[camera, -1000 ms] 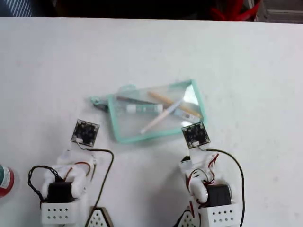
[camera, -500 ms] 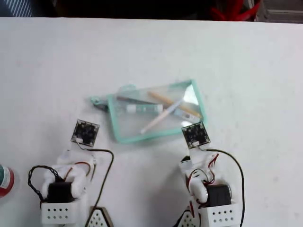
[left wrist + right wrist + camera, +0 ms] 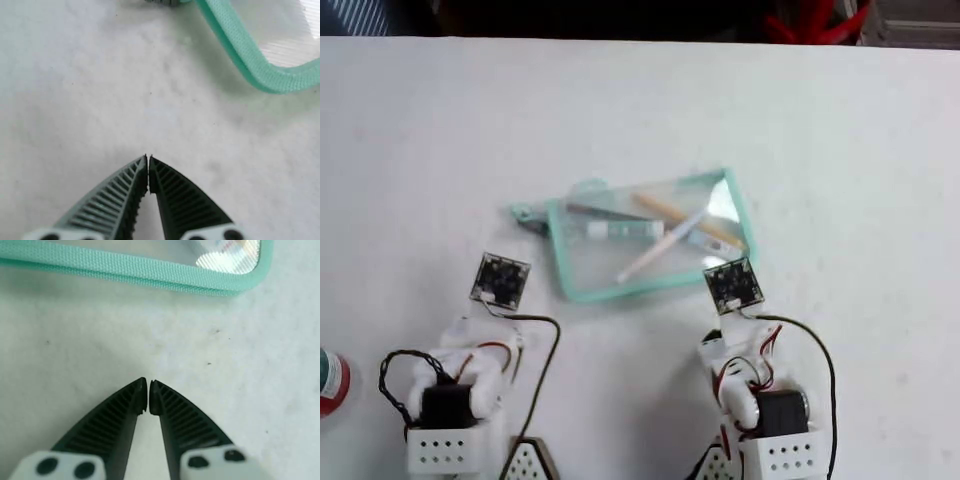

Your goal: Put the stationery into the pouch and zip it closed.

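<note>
A clear pouch with a teal border [image 3: 650,240] lies flat mid-table, holding a wooden pencil [image 3: 685,220], a white pen [image 3: 655,255] and other stationery. Its zipper pull end [image 3: 525,213] sticks out at the left. In the left wrist view my left gripper [image 3: 148,160] is shut and empty over bare table, with the pouch's teal corner [image 3: 270,82] a short way ahead. My right gripper [image 3: 148,385] is also shut and empty, just short of the pouch's teal edge [image 3: 130,270]. Both arms sit near the table's front edge, left [image 3: 500,280] and right [image 3: 733,285].
A red and white round object [image 3: 330,382] sits at the table's left edge near the front. The white table [image 3: 840,130] spreads open behind and beside the pouch. Dark clutter lies beyond the far edge.
</note>
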